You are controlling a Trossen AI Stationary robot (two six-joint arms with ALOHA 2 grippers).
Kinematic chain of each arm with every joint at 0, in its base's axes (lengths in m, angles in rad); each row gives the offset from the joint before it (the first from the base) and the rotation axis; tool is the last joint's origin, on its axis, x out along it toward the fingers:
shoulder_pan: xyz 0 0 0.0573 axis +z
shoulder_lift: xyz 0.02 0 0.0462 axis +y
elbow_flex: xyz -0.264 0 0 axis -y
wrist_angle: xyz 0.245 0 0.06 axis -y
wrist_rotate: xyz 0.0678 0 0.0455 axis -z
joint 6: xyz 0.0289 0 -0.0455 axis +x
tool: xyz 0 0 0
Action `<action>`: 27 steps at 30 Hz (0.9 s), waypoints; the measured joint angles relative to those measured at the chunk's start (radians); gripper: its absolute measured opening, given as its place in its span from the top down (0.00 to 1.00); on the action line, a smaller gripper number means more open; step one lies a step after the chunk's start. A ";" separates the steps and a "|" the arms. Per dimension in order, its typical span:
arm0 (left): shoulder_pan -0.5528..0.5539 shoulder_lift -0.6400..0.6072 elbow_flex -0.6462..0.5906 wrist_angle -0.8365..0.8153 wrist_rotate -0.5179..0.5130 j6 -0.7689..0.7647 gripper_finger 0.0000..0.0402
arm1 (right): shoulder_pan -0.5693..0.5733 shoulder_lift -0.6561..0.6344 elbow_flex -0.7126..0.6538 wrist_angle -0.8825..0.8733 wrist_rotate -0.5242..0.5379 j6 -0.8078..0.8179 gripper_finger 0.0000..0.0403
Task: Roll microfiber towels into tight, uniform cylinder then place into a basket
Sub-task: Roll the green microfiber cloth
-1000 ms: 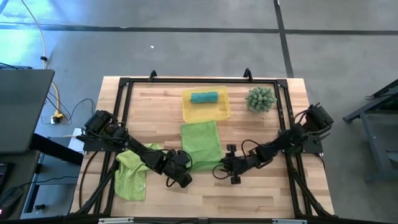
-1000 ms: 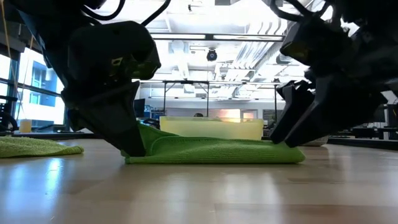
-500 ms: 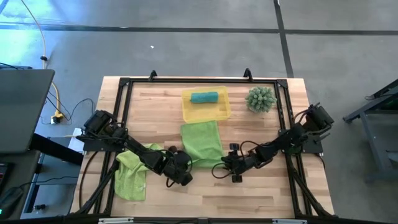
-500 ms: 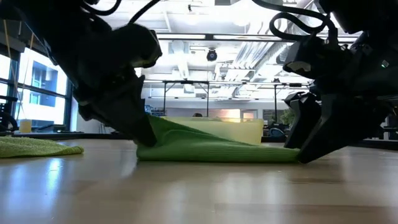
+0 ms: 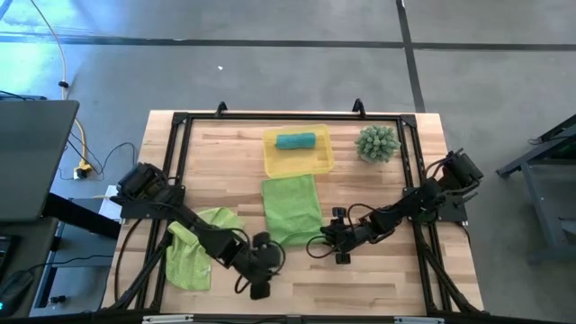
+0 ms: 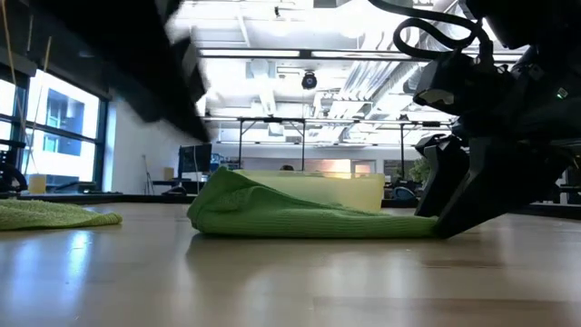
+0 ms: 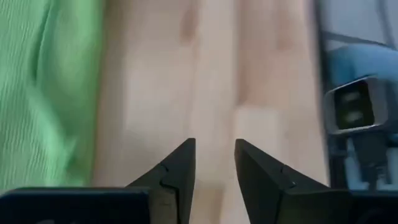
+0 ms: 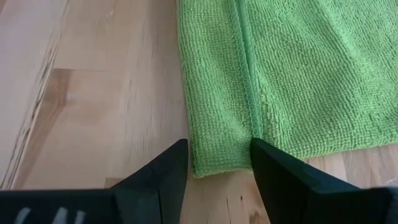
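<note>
A lime-green microfiber towel (image 5: 292,207) lies spread in the middle of the table. In the low view its left end (image 6: 222,186) stands up in a hump. My left gripper (image 7: 214,144) hangs open over bare wood near the table's front edge (image 5: 260,281), clear of that towel. My right gripper (image 8: 217,144) is open, its fingers astride the towel's near right corner (image 8: 217,163). A second lime towel (image 5: 193,247) lies crumpled at the left. A rolled teal towel (image 5: 295,140) lies in the yellow basket (image 5: 322,164). My right gripper slants down from the table's right, its open fingers on either side of the towel's near right corner (image 8: 224,158), which lies flat on the wood. One fingertip (image 8: 264,152) overlaps the cloth. Whether it touches the cloth, I cannot tell.
A spiky green plant (image 5: 378,144) stands at the back right beside the basket. A black frame (image 5: 270,115) runs around the tabletop. Bare wood (image 5: 378,279) lies along the near edge to the right of my left gripper.
My left gripper has let go of the towel's near left corner, opened, risen and drawn back toward the table's near edge while rolling. The corner it had lifted and pushed toward the right stays up as a hump. The rest of the towel lies as before.
</note>
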 joint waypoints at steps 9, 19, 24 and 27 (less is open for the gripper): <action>0.068 0.068 0.004 0.145 -0.169 0.247 0.74 | 0.000 0.000 0.000 0.005 -0.002 0.026 0.58; 0.138 0.115 0.004 -0.083 -0.164 0.173 0.74 | 0.001 0.000 0.000 -0.005 -0.001 0.063 0.58; 0.127 0.109 0.005 -0.141 -0.116 0.143 0.74 | 0.001 -0.001 0.000 -0.011 -0.002 0.065 0.58; 0.122 0.107 0.007 -0.182 -0.074 0.081 0.74 | 0.001 -0.001 0.000 -0.013 -0.002 0.062 0.58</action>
